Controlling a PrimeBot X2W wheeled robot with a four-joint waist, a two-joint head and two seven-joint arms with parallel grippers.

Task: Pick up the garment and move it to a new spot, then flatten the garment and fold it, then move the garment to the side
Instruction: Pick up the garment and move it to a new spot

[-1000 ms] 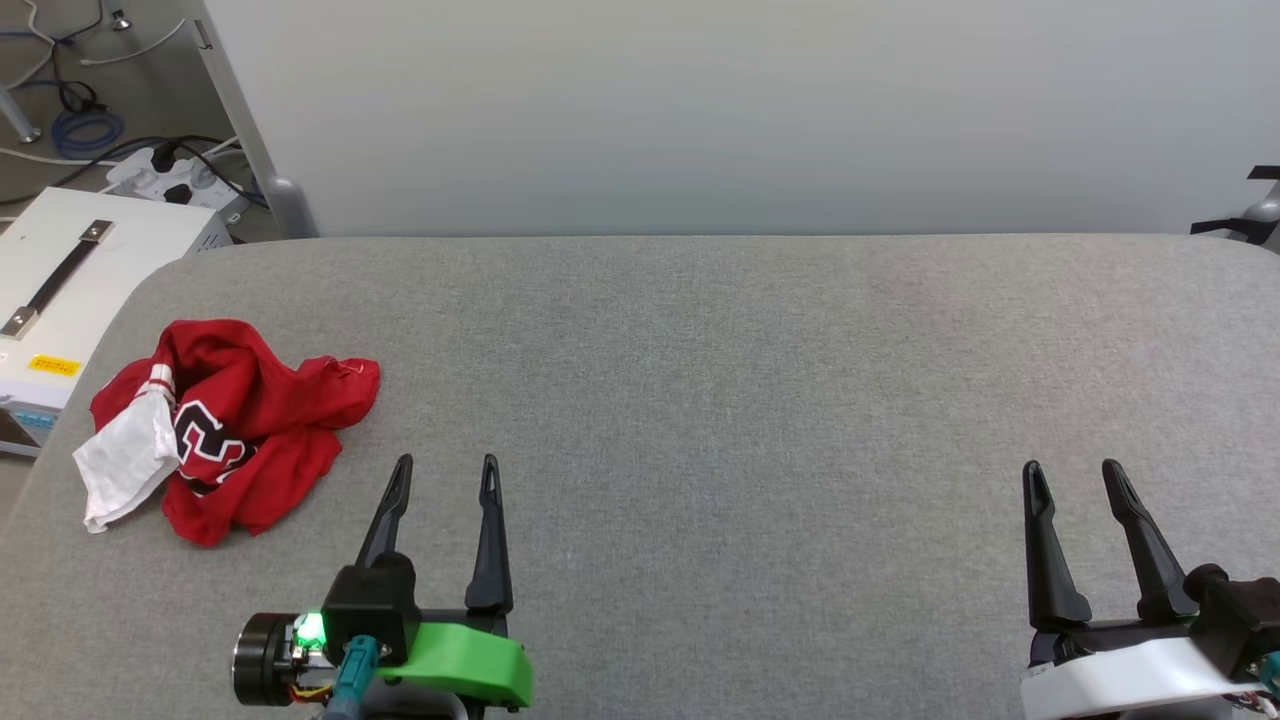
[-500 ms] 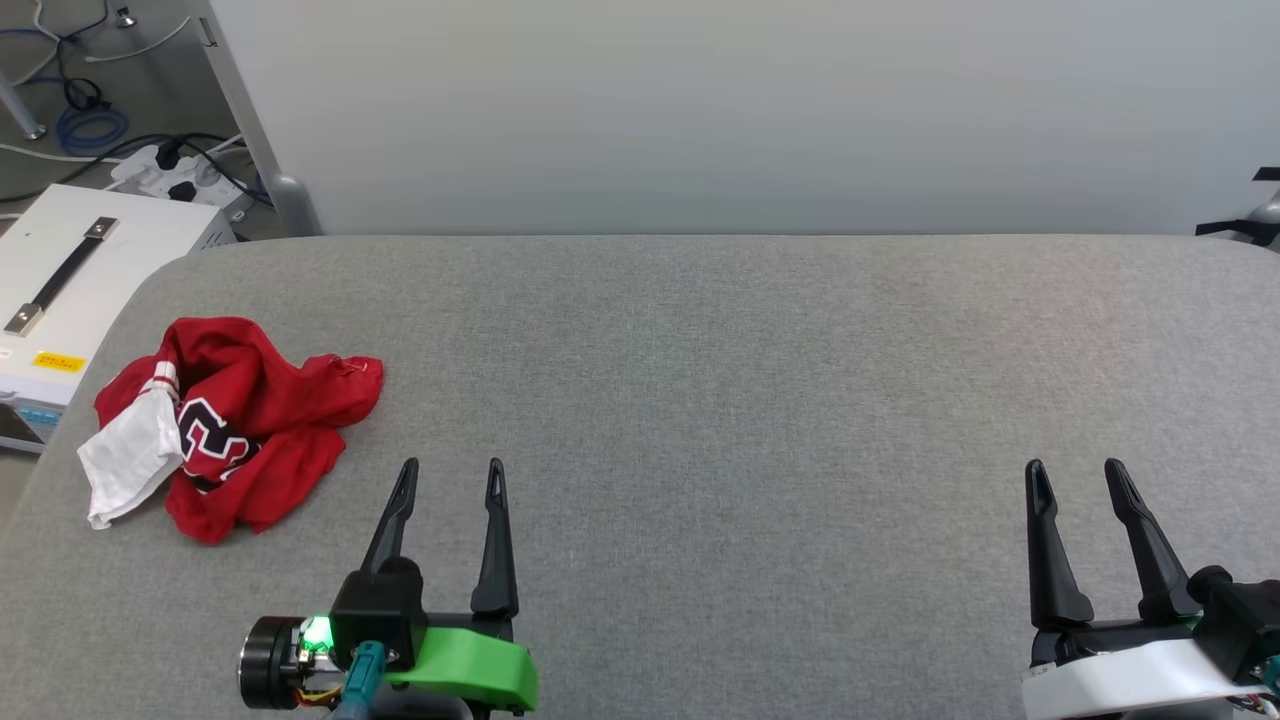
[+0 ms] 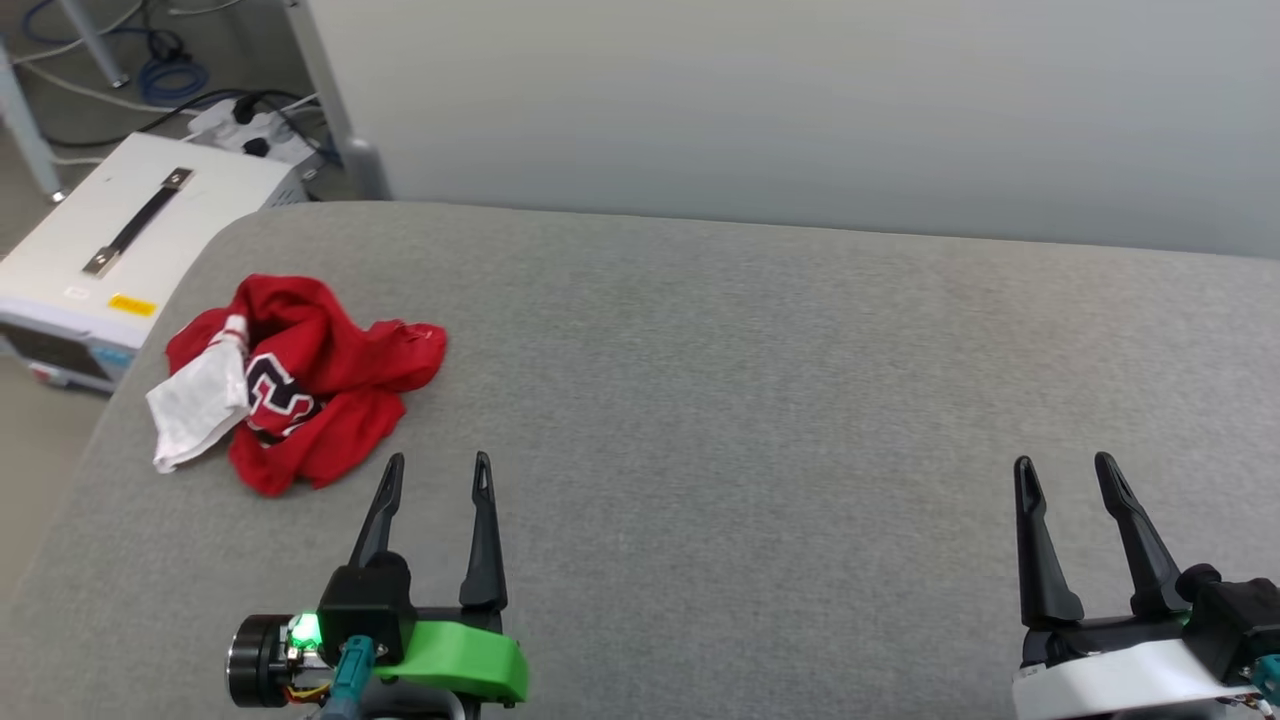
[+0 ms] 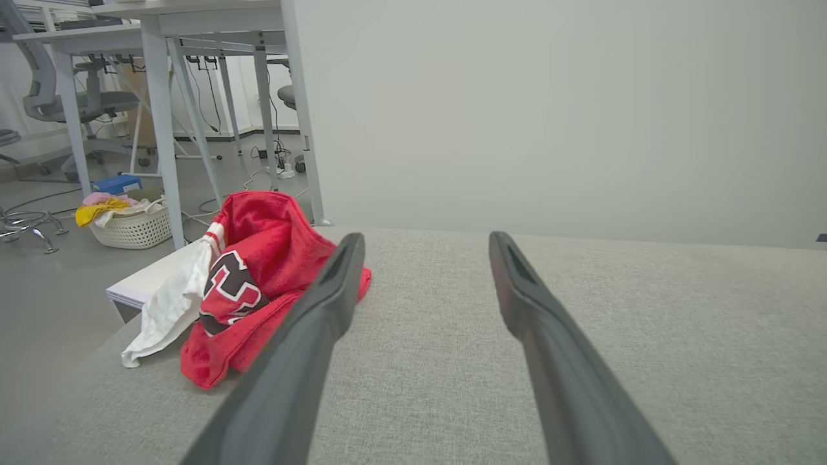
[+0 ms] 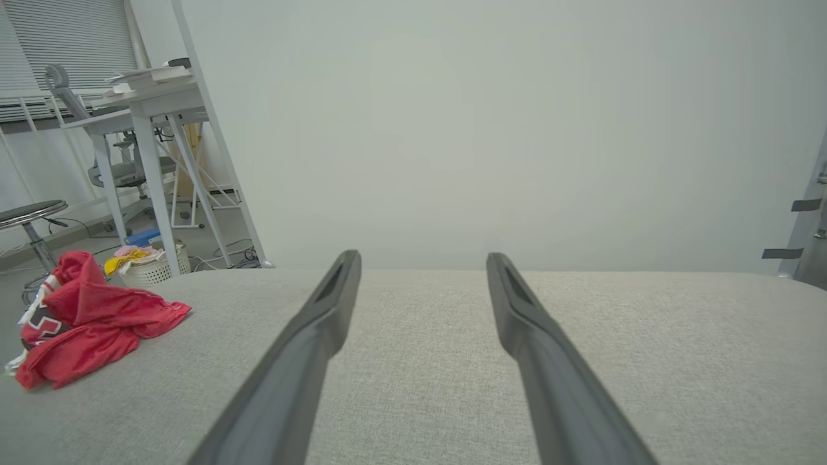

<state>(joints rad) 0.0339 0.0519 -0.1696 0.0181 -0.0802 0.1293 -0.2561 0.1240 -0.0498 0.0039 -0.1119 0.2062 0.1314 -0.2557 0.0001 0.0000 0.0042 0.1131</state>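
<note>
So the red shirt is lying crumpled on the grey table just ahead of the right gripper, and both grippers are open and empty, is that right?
Not quite. The head view shows the red shirt crumpled near the left gripper, far from the right gripper. The rest holds: it lies on the grey table, and both grippers are open and empty.

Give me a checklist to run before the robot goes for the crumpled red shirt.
1. Left gripper open, holding nothing: ok.
2. Right gripper open, holding nothing: ok.
3. Shirt wholly on the table: ok, though its white sleeve lies near the left edge.
4. Left gripper lined up with the shirt: not ok; the shirt lies ahead and to its left, untouched.
5. Nothing lying on the shirt: ok.
6. A firm fold to pinch: cannot tell.
</note>
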